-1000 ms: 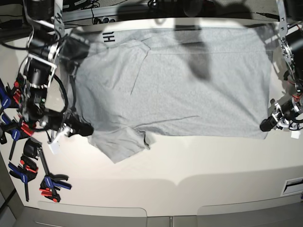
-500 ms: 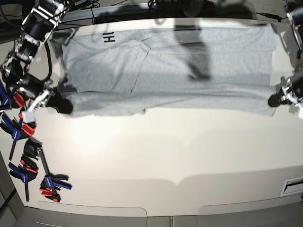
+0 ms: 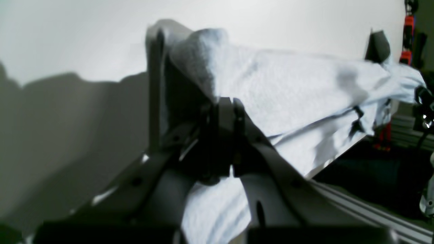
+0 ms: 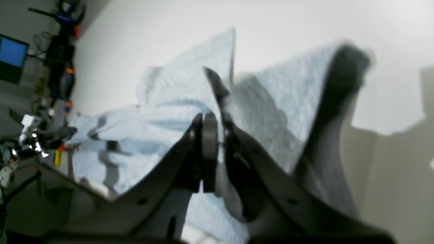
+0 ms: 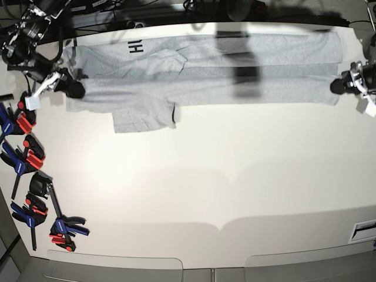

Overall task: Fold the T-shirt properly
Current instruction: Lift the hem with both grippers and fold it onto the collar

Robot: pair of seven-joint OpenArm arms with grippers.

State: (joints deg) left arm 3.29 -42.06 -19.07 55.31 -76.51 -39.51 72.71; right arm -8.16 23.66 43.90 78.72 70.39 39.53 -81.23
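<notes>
The light grey T-shirt [image 5: 205, 76] lies as a long narrow band along the far side of the table, doubled over lengthwise. Black lettering [image 5: 135, 47] shows near its far left corner, and a sleeve [image 5: 144, 117] sticks out toward the front. My left gripper [image 5: 339, 86] is shut on the shirt's right end, and in the left wrist view the cloth [image 3: 288, 91] drapes over its closed jaws [image 3: 225, 101]. My right gripper [image 5: 73, 89] is shut on the left end. The right wrist view shows fabric [image 4: 271, 101] pinched between its jaws [image 4: 213, 112].
Several blue, red and black clamps [image 5: 29, 176] lie along the table's left edge. The white table [image 5: 205, 188] stretches in front of the shirt. Cables and dark rails run behind the far edge. A white label [image 5: 364, 229] sits at the front right.
Both grippers have carried the shirt's near edge toward the far side, so the shirt went from spread wide to a narrow folded band. The sleeve now lies out in front.
</notes>
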